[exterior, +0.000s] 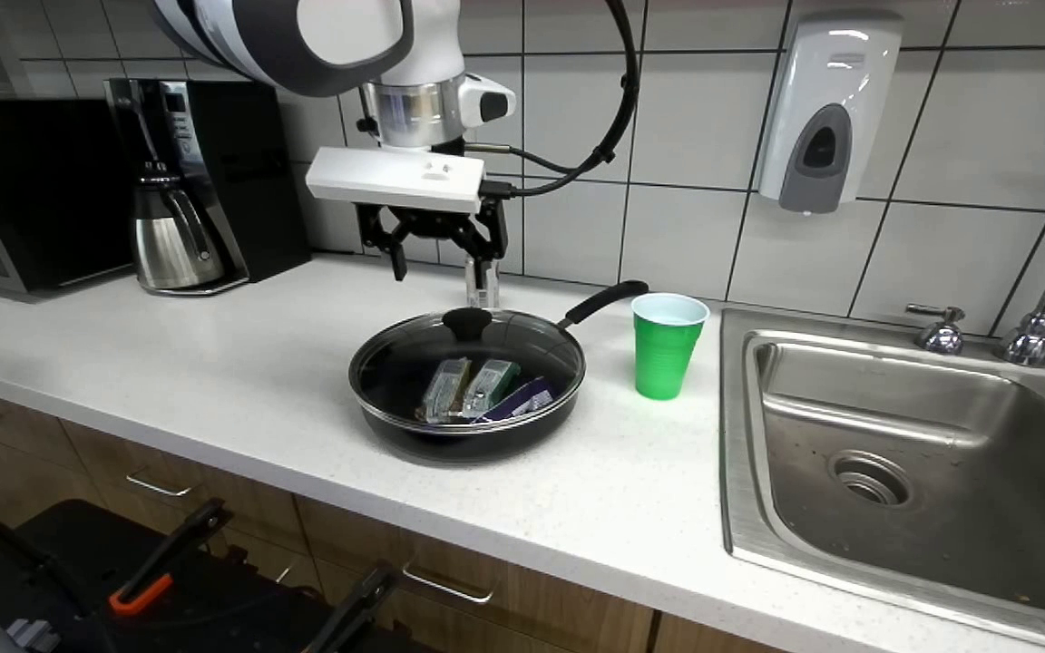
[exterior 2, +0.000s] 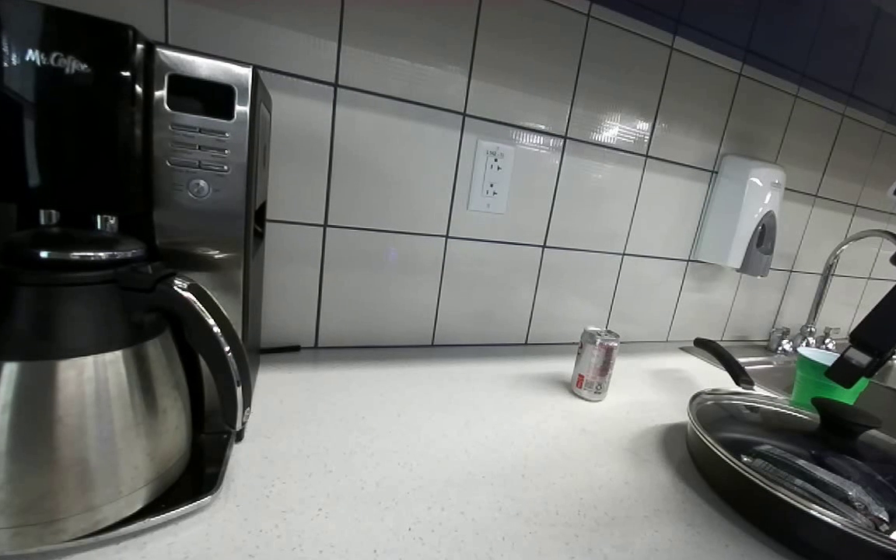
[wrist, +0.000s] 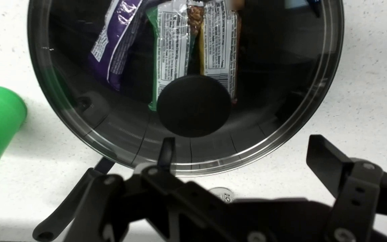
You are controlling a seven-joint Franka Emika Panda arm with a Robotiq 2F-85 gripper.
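The gripper (exterior: 441, 270) hangs with jaws wide near the black knob (exterior: 467, 323) of a glass-lidded frying pan (exterior: 470, 445); wrapped snack bars (wrist: 172, 45) show inside.

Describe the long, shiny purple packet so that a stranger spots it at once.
In an exterior view, find the big silvery metal sink, then the round black frying pan left of it. Seen through the pan's clear glass lid, the shiny purple packet lies nearest the sink of three. It alone is purple, slanting beside the white-and-green packet and the white-and-yellow packet.
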